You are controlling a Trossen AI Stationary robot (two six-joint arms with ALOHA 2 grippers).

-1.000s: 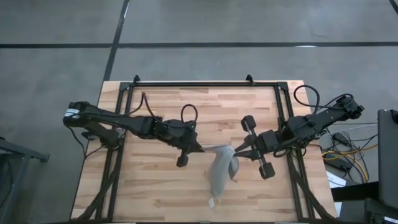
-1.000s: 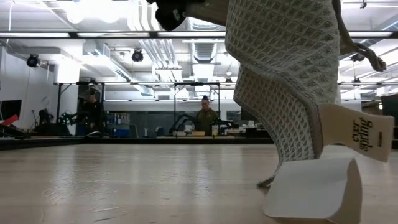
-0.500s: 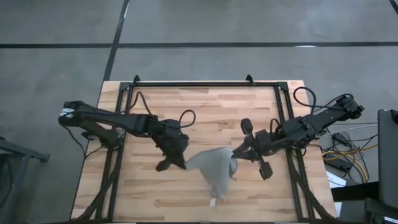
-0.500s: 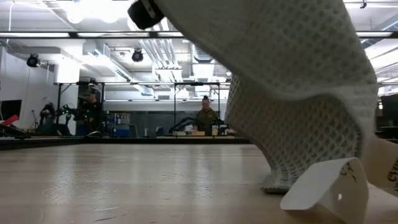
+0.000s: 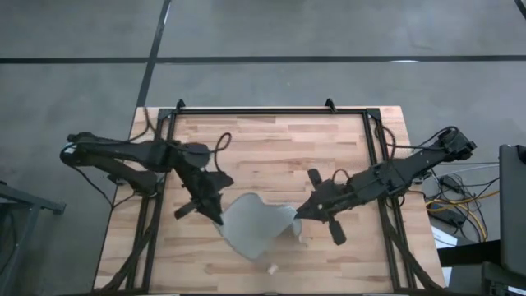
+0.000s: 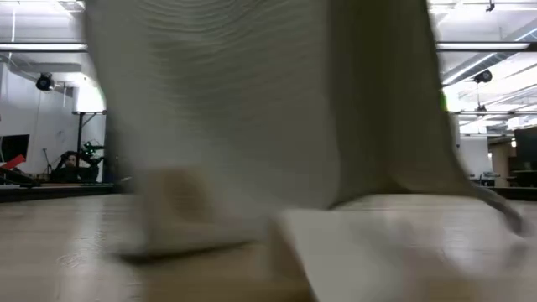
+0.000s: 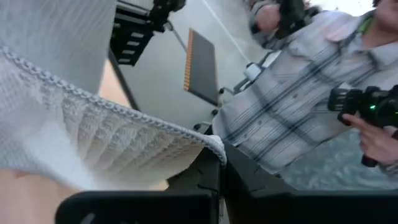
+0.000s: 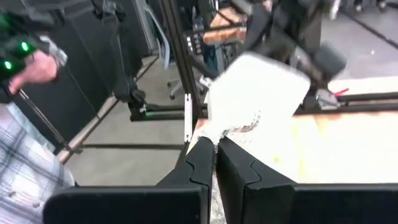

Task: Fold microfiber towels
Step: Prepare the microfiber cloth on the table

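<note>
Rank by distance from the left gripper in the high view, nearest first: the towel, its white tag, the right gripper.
1. Microfiber towel: pinched at its corner by the left gripper.
2. White tag: at the towel's near edge, lower right.
3. Right gripper: across the towel, gripping its opposite corner.

Soft grey-green cloth for the towel [image 5: 251, 228], matt, woven in tiny bumpy squares, with a stitched edge. Small white tag [image 5: 272, 268], smooth like paper. Pale wood for the table [image 5: 279, 148], laid in thin strips, with a light shine. Dark, smooth, hard plastic fingers [image 8: 239, 167]. Black metal frame [image 5: 271, 111]. Checked cloth for the person's shirt [image 7: 292, 93].
</note>
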